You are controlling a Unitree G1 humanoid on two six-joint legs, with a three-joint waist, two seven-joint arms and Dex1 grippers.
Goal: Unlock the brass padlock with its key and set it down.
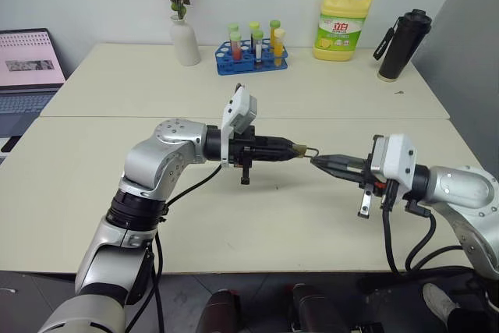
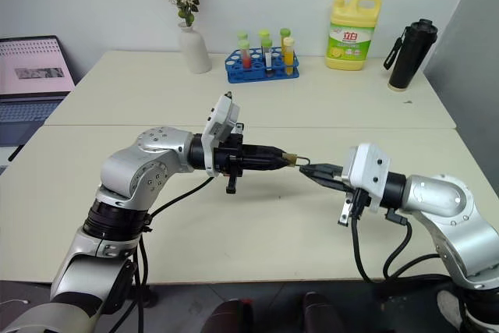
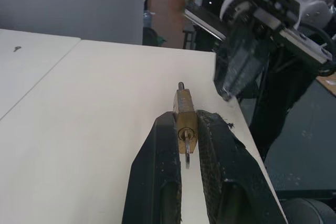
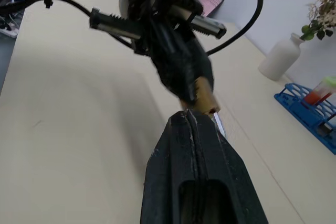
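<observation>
A: Starting from the table (image 1: 234, 224), where do we stand?

B: Both our arms hang above it, tips meeting mid-air. Our left gripper (image 1: 295, 150) points toward our right side and is clamped on the brass padlock (image 3: 185, 116), which sits between its fingers, well clear of the table.

A: And our right gripper (image 1: 321, 161)?

B: Pressed shut, pointing back at the left one, its tip right at the padlock's shackle (image 1: 309, 151) end. Whether it pinches the shackle, we cannot tell.

A: The key (image 3: 187, 150)?

B: In the left wrist view it hangs from the padlock's near face, on the side away from our right gripper. We judge the padlock's long axis runs along the line joining both grippers.
</observation>
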